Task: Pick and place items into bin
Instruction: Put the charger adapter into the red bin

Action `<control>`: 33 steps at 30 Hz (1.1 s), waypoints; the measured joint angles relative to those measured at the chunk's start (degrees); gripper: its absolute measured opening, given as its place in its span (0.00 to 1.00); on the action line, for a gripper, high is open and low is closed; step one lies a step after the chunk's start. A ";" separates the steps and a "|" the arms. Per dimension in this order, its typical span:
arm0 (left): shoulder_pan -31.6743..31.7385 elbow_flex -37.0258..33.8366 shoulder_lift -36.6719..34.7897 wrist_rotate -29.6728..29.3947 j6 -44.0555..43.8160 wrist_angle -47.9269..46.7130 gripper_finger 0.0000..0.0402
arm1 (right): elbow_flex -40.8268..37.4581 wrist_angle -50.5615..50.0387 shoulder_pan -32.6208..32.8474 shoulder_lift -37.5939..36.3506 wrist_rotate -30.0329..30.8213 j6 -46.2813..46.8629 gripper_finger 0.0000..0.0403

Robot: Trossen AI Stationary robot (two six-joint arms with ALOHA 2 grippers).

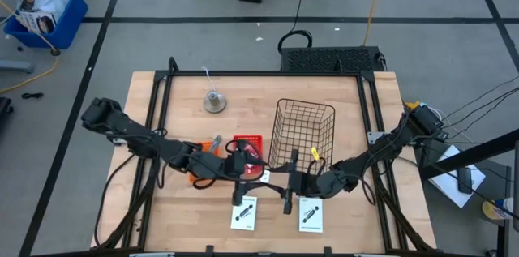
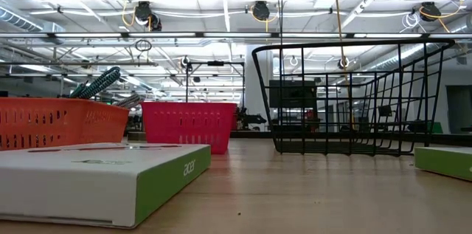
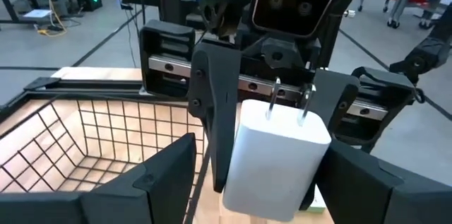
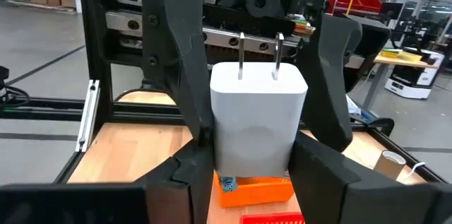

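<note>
1. As we read the table (image 1: 357, 224) from its left edge, we are seeing the left arm reaching in towards the middle, where the left gripper (image 1: 241, 169) is meeting the other one.
2. We are finding its fingers (image 3: 159, 181) standing apart, a little wider than the white charger (image 3: 277, 155) they are flanking; we cannot tell whether they are touching it.
3. We are noticing an orange bin (image 2: 59, 122) and a red bin (image 2: 188, 123) sitting side by side just behind that gripper.
4. We are watching the charger hanging upright between the two grippers, prongs pointing up, just in front of the wire basket (image 1: 305, 109) and outside it.
5. We are seeing the right gripper (image 1: 285, 184) closing its fingers (image 3: 217, 111) against both sides of the charger and carrying it.
6. We are spotting two white boxes (image 1: 244, 213) (image 1: 310, 214) lying flat at the near edge, one on each side below the grippers.
</note>
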 joint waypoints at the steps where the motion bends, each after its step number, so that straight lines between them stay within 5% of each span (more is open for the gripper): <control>1: -0.15 0.00 -0.24 0.01 0.01 -0.17 0.67 | -0.01 0.17 -0.01 0.00 0.01 0.02 0.37; 12: -0.72 0.00 -0.37 0.00 -0.29 -0.14 0.67 | 0.04 -0.19 0.20 -0.04 -0.34 0.26 0.37; 21: -0.79 0.00 -0.37 0.36 0.86 -0.15 0.39 | 0.04 -0.51 0.16 -0.04 -0.31 1.80 0.37; 33: -0.50 0.00 -0.37 -1.46 -4.79 -0.17 0.41 | 0.04 -2.31 0.84 -0.04 0.12 2.75 0.43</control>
